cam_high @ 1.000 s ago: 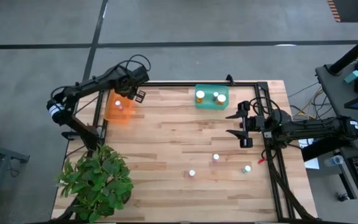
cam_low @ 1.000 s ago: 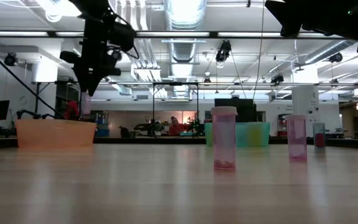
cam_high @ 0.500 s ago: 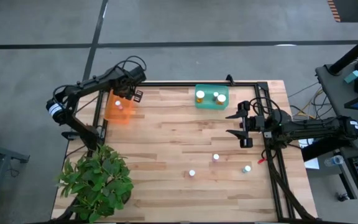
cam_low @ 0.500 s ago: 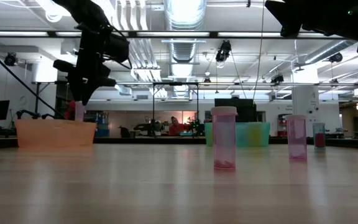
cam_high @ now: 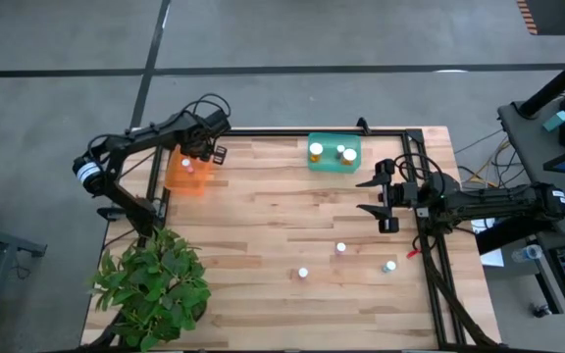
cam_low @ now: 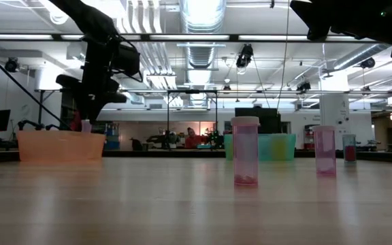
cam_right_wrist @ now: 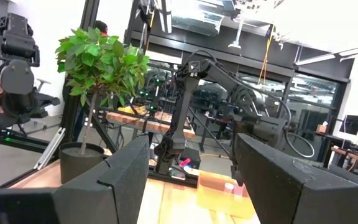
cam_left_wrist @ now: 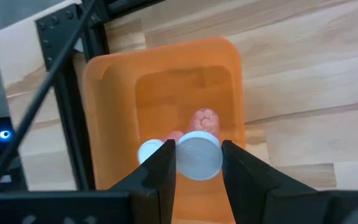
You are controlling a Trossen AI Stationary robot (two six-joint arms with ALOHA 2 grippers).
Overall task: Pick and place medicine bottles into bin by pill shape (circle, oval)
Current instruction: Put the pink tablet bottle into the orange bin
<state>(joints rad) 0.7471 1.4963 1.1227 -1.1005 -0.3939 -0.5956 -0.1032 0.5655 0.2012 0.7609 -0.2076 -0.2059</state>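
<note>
My left gripper [cam_high: 200, 151] hangs over the orange bin [cam_high: 186, 173] at the table's far left, shut on a small medicine bottle with a white cap [cam_left_wrist: 201, 155]. In the low view the bottle [cam_low: 86, 125] hangs partly below the bin's rim [cam_low: 60, 135]. Another white-capped bottle [cam_left_wrist: 149, 151] lies inside the bin. The green bin [cam_high: 333, 155] at the far middle holds a few bottles. Three bottles [cam_high: 340, 248], [cam_high: 302, 274], [cam_high: 389, 266] stand on the table's near right. My right gripper [cam_high: 374, 196] waits open at the right, raised off the table. My left gripper pinches the bottle's white cap [cam_left_wrist: 185, 158] by two opposite sides, one finger [cam_left_wrist: 165, 163] on each side. The fingers come from above, pointing steeply down. The bottle hangs below them, over the inside of the orange bin, its pink pills [cam_left_wrist: 205, 117] showing beyond the cap.
A potted plant [cam_high: 153, 284] stands at the table's near left corner. A black frame [cam_high: 430, 245] runs along the table's far and right edges. The middle of the wooden table [cam_high: 263, 226] is bare.
My left gripper has gone down toward the orange bin and a little toward the table's left edge, still shut on the bottle. The bottle has come down with it from just above the bin's rim to partly below it.
</note>
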